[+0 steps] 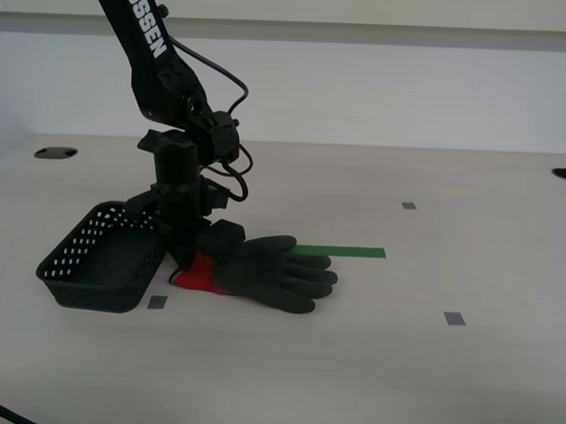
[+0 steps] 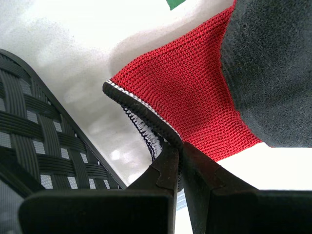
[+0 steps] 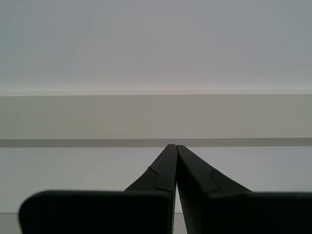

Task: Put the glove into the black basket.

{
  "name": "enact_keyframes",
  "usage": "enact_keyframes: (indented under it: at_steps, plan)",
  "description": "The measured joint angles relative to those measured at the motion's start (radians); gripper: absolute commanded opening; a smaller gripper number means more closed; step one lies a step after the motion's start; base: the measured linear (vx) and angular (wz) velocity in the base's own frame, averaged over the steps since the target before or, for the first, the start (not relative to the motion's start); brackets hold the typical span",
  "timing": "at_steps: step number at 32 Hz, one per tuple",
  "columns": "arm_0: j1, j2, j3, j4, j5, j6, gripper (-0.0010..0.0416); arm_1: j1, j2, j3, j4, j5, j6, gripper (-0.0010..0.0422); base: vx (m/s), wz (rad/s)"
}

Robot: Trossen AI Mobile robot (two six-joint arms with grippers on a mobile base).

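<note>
The glove (image 1: 267, 272) lies on the table with dark fingers pointing to the exterior view's right and its red cuff (image 1: 195, 272) beside the black basket (image 1: 100, 261). My second gripper (image 1: 184, 255) reaches down at the cuff. In the second wrist view my second gripper (image 2: 178, 148) is shut on the edge of the red cuff (image 2: 185, 102), with the basket's wall (image 2: 34, 141) close by. My first gripper (image 3: 175, 146) is shut with nothing in it and faces a blank wall; it does not show in the exterior view.
A green tape strip (image 1: 342, 252) lies on the table just behind the glove's fingers. Small grey markers (image 1: 454, 318) dot the table. Two dark holes (image 1: 54, 153) sit at the far corners. A cable hangs off the arm (image 1: 158, 68).
</note>
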Motion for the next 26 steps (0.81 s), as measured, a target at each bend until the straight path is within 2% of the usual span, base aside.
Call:
enact_keyframes:
  at_steps: [11, 26]
  plan:
    - [0.000, 0.000, 0.000, 0.000, 0.000, 0.000, 0.0001, 0.000, -0.056, 0.016, -0.080, 0.003, 0.003, -0.0002, 0.000, 0.000]
    - [0.000, 0.000, 0.000, -0.014, 0.000, 0.000, 0.0001, 0.006, -0.462, 0.031, -0.237, 0.008, -0.008, -0.0002, 0.000, 0.000]
